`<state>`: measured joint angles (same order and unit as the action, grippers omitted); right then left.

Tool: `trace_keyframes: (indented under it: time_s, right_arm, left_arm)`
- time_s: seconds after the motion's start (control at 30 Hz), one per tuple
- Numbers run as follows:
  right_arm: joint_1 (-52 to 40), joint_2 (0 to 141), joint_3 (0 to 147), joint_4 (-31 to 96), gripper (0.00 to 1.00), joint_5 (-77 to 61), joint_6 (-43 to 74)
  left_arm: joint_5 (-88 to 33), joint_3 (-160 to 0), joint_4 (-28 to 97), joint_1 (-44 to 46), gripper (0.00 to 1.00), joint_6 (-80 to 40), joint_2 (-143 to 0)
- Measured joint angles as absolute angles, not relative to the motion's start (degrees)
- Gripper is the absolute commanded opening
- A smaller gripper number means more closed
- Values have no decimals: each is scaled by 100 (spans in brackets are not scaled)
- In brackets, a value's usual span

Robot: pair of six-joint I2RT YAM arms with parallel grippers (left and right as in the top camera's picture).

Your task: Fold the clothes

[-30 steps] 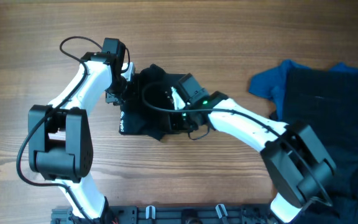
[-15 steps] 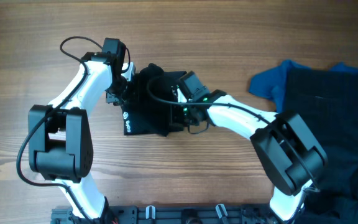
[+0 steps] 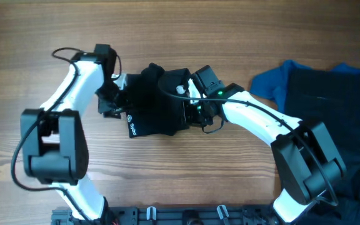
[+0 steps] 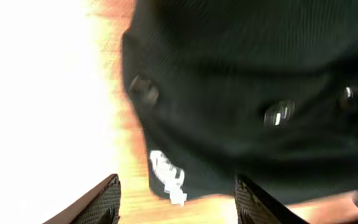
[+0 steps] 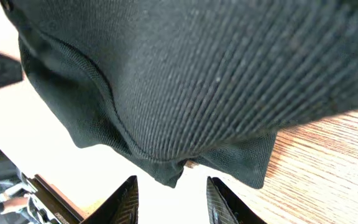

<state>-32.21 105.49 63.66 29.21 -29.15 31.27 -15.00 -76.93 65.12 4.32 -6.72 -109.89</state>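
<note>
The black shirt lies bunched in a folded bundle at the table's middle, its white hem print at the lower left corner. My left gripper is open at the bundle's left edge. In the left wrist view the open fingers frame the shirt and its print, gripping nothing. My right gripper sits at the bundle's right edge. In the right wrist view its fingers are open just below a hanging fold of the shirt.
A blue garment and a dark garment pile lie at the right side of the table. A black rail runs along the front edge. Bare wood lies behind the shirt.
My left gripper has opened wider at the shirt's left edge. My right gripper has shifted right to the bundle's right edge. The bundle is still bunched, the print still at the lower left corner.
</note>
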Motion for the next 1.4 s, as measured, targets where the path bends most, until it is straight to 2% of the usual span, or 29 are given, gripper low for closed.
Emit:
trace_keyframes:
  time_s: [0.1, 0.17, 0.23, 0.27, 0.3, 0.37, 0.43, 0.53, 0.6, 0.63, 0.73, 0.83, 0.87, 0.9, 1.0, 1.17, 1.4]
  right_arm:
    - [-3277, 10685, 6366, 2759, 36, -2985, 3216]
    - [-3389, 10833, 6366, 2519, 36, -3089, 3275]
    - [-3524, 10925, 6366, 2322, 32, -3103, 3326]
    - [-3594, 10947, 6366, 2287, 14, -3092, 3382]
    - [-3673, 10962, 6366, 2276, 6, -3057, 3465]
    - [-3708, 10969, 6366, 2235, 4, -2993, 3623]
    - [-3680, 10969, 6366, 2233, 4, -2954, 3662]
    - [-3618, 10967, 6407, 2523, 4, -2947, 3638]
    - [-3531, 10965, 6462, 2744, 4, -2928, 3564]
    - [-3507, 10962, 6471, 2790, 4, -2908, 3524]
    - [-3437, 10906, 6488, 3006, 4, -2683, 3339]
    - [-3347, 10748, 6488, 3009, 5, -2580, 3050]
    - [-3301, 10669, 6488, 3002, 14, -2561, 2943]
    - [-3251, 10593, 6488, 2982, 38, -2543, 2847]
    - [-3098, 10254, 6519, 3100, 40, -2497, 2508]
    - [-3170, 10206, 6431, 3809, 41, -2552, 2731]
    - [-3404, 10742, 6254, 3039, 40, -3059, 3380]
  left_arm:
    - [-1594, -7638, 6501, 373, 62, -670, -10836]
    - [-1643, -7352, 6178, 443, 60, -670, -10801]
    - [-1662, -7024, 5839, 502, 54, -670, -10801]
    - [-1671, -6851, 5605, 528, 46, -670, -10801]
    - [-1702, -6665, 5400, 541, 31, -663, -10801]
    - [-1750, -6368, 5092, 541, 14, -659, -10796]
    - [-1798, -6206, 4860, 530, 8, -624, -10733]
    - [-1835, -6134, 4788, 530, 11, -648, -10691]
    - [-1837, -6130, 4775, 530, 34, -648, -10689]
    - [-1837, -6128, 4770, 530, 40, -637, -10689]
    - [-1966, -6128, 4724, 554, 48, -655, -10643]
    - [-2010, -6128, 4705, 563, 49, -663, -10626]
    - [-2018, -6128, 4703, 563, 49, -663, -10626]
    - [-2025, -6128, 4698, 563, 49, -666, -10626]
    - [-2027, -6128, 4689, 563, 47, -670, -10626]
    - [-1975, -6123, 4678, 563, 39, -666, -10626]
    - [-1940, -6117, 4661, 563, 39, -670, -10626]
